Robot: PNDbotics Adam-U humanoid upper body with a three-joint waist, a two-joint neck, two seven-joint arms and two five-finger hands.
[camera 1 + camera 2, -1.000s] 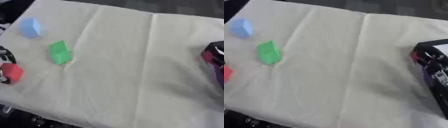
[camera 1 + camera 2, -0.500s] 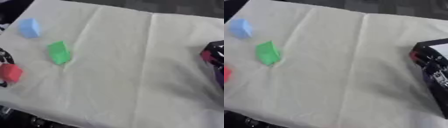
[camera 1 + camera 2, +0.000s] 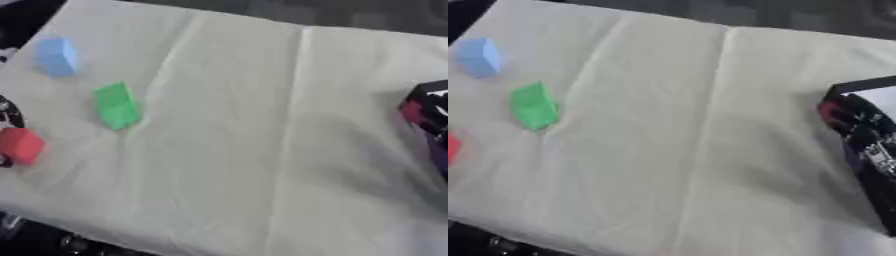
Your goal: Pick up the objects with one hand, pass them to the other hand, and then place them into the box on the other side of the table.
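Here, spread over a counter [image 3: 262,150] draped in creased pale cloth: a blue block [image 3: 58,56] far left, a green block [image 3: 116,105] just nearer and leaning a little, a red block [image 3: 21,145] at the left edge. All three well apart from the dark box [image 3: 868,145] at the right edge — the goal, across the whole width of the cloth.

Beside the red block, touching it or nearly so, a bit of dark mechanism, probably the left hand [image 3: 9,116]. Too little in view to tell whether its fingers are spread, pressed together or pinching the block. Right hand at the right edge in both views.

Judging by look alone: small solid shapes in matt colours, probably light and rigid, foam or plastic. Unlikely to crush or break; more likely to tip or skate on the cloth if nudged from one side. Best taken across two opposite flat faces, thumb against fingers, low enough to leave the upper part free — room for the other hand at the hand-over. Green block about as wide as it is tall, so not especially prone to toppling on first contact. Wrinkled cloth may drag along with a sliding block; a straight lift looks safer than a sweep.
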